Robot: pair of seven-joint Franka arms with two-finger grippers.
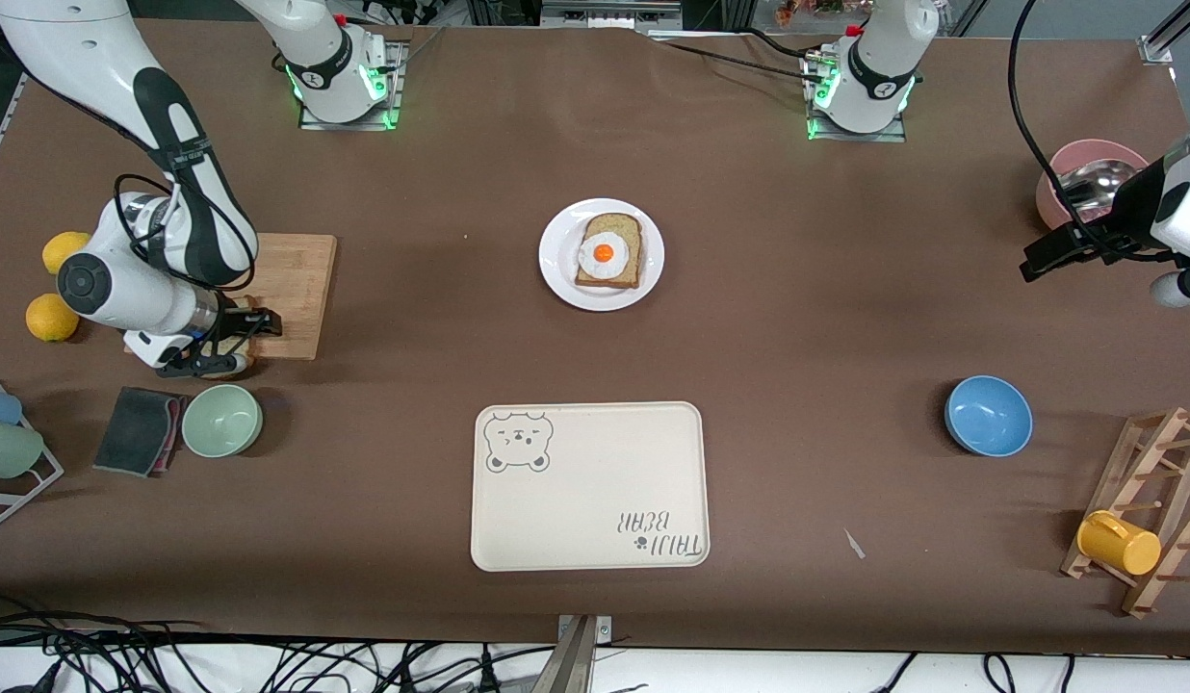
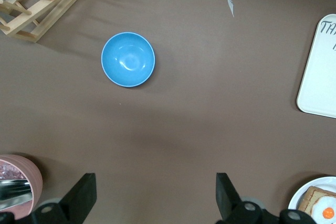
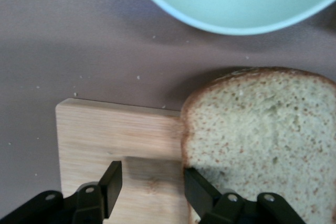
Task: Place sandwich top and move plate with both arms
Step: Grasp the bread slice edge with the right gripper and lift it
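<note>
Hovering low over the board, the right gripper, fingers apart, has the bread at its two o'clock; left gripper waits, spread wide.

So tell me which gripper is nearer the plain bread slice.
Right. The right gripper is at the plain bread slice on the cutting board, one finger at its crust edge. The left gripper waits over bare table at the left arm's end, near the pink bowl.
</note>
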